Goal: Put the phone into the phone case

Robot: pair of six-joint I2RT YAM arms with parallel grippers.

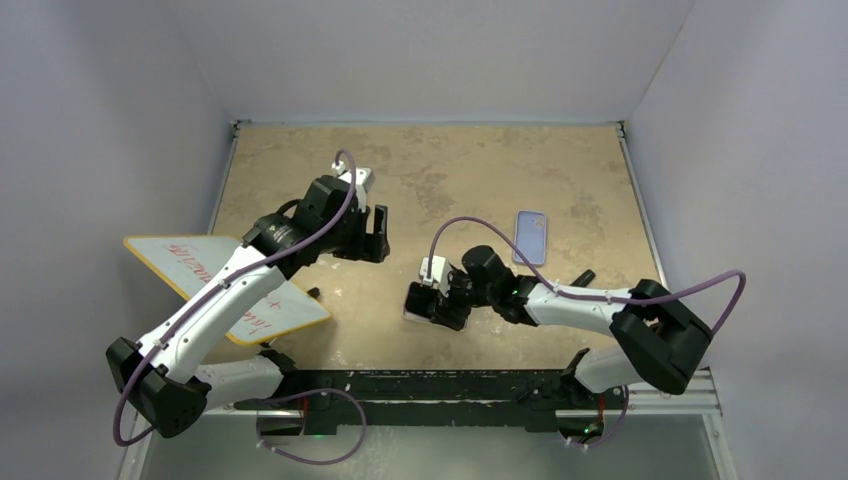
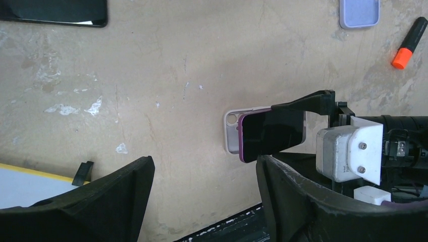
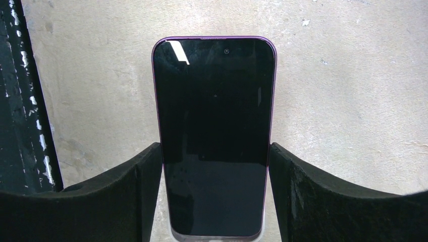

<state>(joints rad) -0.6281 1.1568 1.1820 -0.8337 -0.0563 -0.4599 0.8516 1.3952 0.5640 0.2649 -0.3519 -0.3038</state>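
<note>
A purple-edged phone (image 3: pixel 214 126) with a black screen sits between my right gripper's (image 3: pixel 216 151) fingers, which press on its two long sides. Its lower end rests in a clear whitish phone case (image 3: pixel 217 236) lying on the table. From the left wrist view the phone (image 2: pixel 272 133) tilts up out of the case (image 2: pixel 232 132), whose camera hole end lies bare. My left gripper (image 2: pixel 204 166) hangs open above the table to the left of the case, with nothing between its fingers. From above, the right gripper (image 1: pixel 435 305) is at the table's near middle and the left gripper (image 1: pixel 375 235) is behind it.
A lavender case (image 1: pixel 531 237) lies at the right middle of the table, with an orange-tipped marker (image 2: pixel 410 43) near it. A white board with a yellow edge (image 1: pixel 200 265) sticks out over the table's left side. A dark flat device (image 2: pixel 53 11) lies farther off.
</note>
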